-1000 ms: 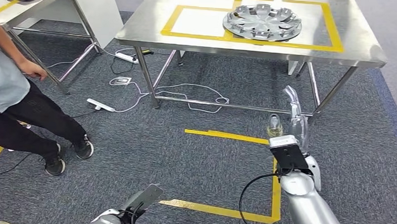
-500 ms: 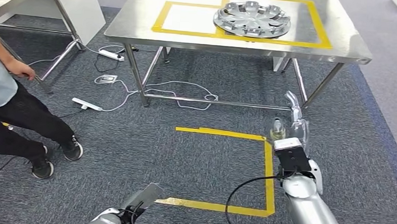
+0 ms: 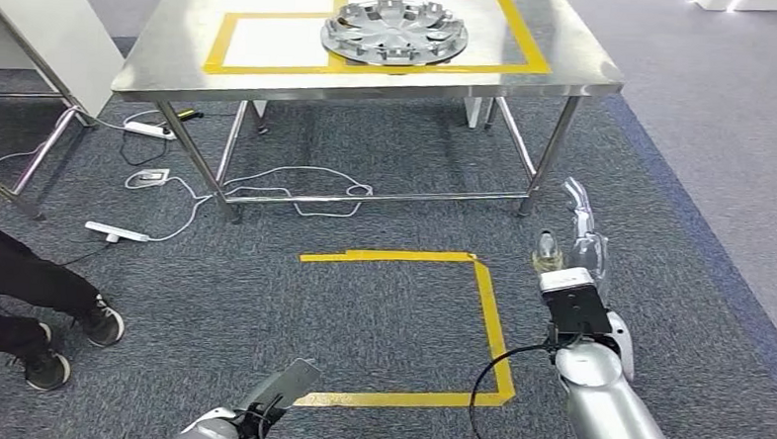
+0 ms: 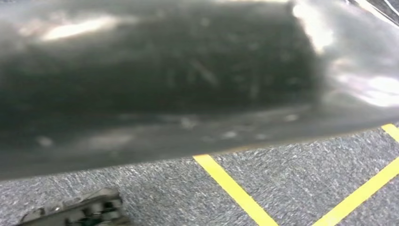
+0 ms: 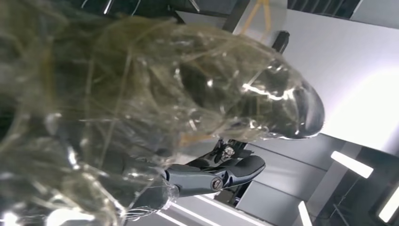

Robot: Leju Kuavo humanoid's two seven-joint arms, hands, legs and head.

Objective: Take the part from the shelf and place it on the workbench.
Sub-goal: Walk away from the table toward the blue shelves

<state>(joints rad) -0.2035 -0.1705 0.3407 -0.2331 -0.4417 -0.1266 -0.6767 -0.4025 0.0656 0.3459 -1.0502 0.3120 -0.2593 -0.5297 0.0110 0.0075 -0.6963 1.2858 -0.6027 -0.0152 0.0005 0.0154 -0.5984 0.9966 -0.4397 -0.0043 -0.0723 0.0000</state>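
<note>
Carpeted floor [image 3: 724, 145]: grey, and takes up most of the head view. The robot stands well back from the table, so by my reading the task's thing is out of reach from here.
Table [image 3: 174, 62]: steel, in the upper middle of the frame. Yellow tape on its top marks two adjoining rectangles, apparently as drop zones.
Taped square on the floor [image 3: 489, 313]: a yellow outline at centre frame, between the robot and the table, likely a standing mark.
Person [image 3: 26, 283]: dark trouser legs and shoes at the left edge, well apart from both arms.
White table [image 3: 37, 26]: one corner and its leg frame, at upper left.
Wheel cover [image 3: 395, 30]: the silver part lies flat on the table inside the right-hand rectangle. Judging by that, placement looks done for this piece.
Right hand [image 3: 572, 242]: raised at lower right over the carpet, fingers stretched out and apart, holding nothing. The right wrist view shows crinkled clear film around it [image 5: 141, 108].
Left hand [image 3: 276, 391]: low at the bottom edge and seen edge-on. I cannot tell whether its fingers are spread or curled.
Cables and power strips [image 3: 115, 231]: strewn under and left of the table, a trip risk for any walk in from that side.
</note>
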